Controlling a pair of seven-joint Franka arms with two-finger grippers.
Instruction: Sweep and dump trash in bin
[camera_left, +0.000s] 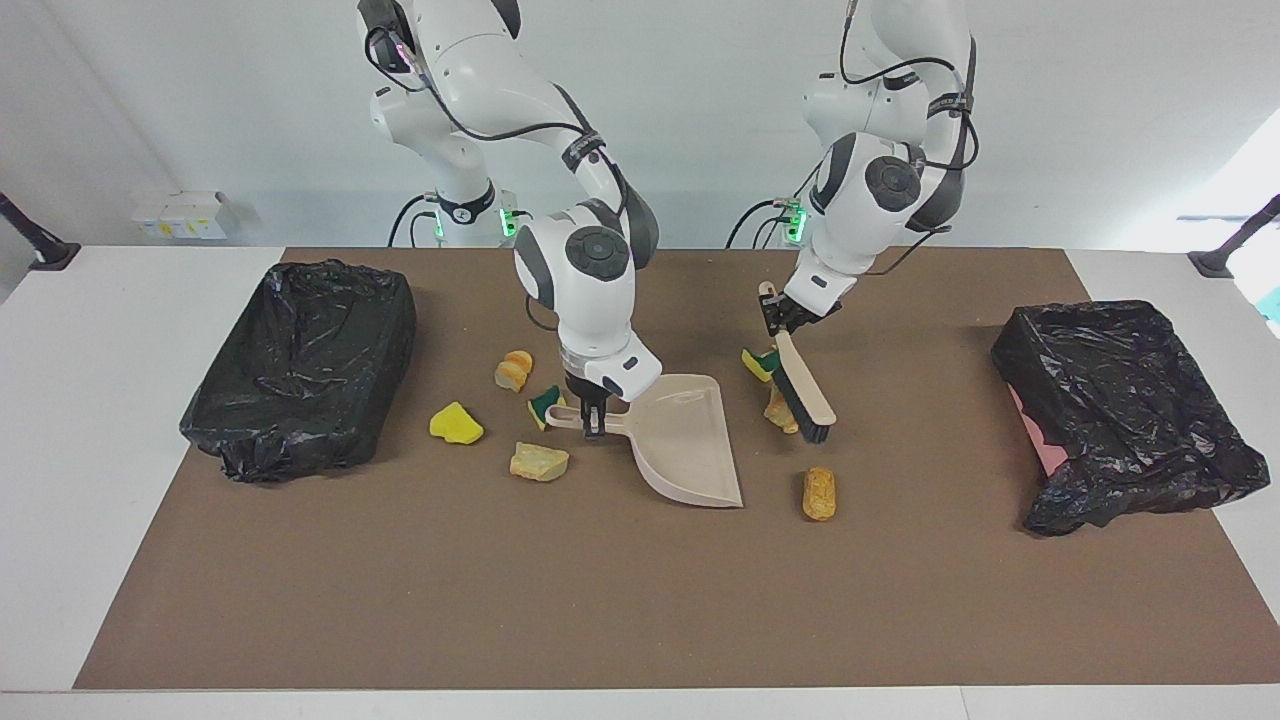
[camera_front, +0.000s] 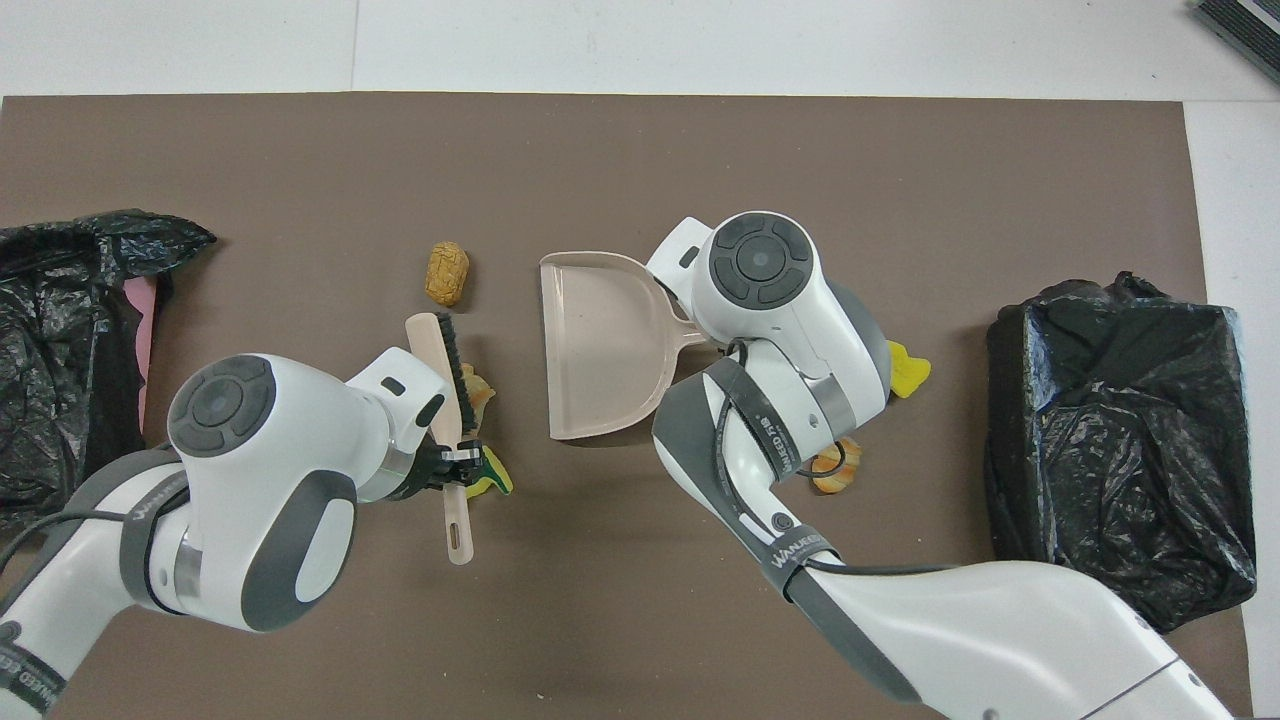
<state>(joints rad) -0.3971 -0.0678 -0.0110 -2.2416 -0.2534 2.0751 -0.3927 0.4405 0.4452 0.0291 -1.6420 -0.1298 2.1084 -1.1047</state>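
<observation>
My right gripper (camera_left: 592, 418) is shut on the handle of the beige dustpan (camera_left: 682, 440), which rests mid-table with its mouth toward the left arm's end. My left gripper (camera_left: 783, 316) is shut on the handle of the beige brush (camera_left: 806, 388), bristles down on the mat beside the pan's mouth. A green-yellow sponge bit (camera_left: 757, 363) and a tan chunk (camera_left: 778, 411) of trash lie against the bristles. A bread roll (camera_left: 819, 493) lies farther from the robots. Several more scraps (camera_left: 456, 423) lie beside the pan's handle. In the overhead view the brush (camera_front: 445, 385) faces the dustpan (camera_front: 595, 345).
One black-bagged bin (camera_left: 300, 365) stands at the right arm's end of the brown mat. Another black-bagged bin (camera_left: 1120, 410), with pink showing under the bag, stands at the left arm's end. The right arm's wrist covers some scraps in the overhead view.
</observation>
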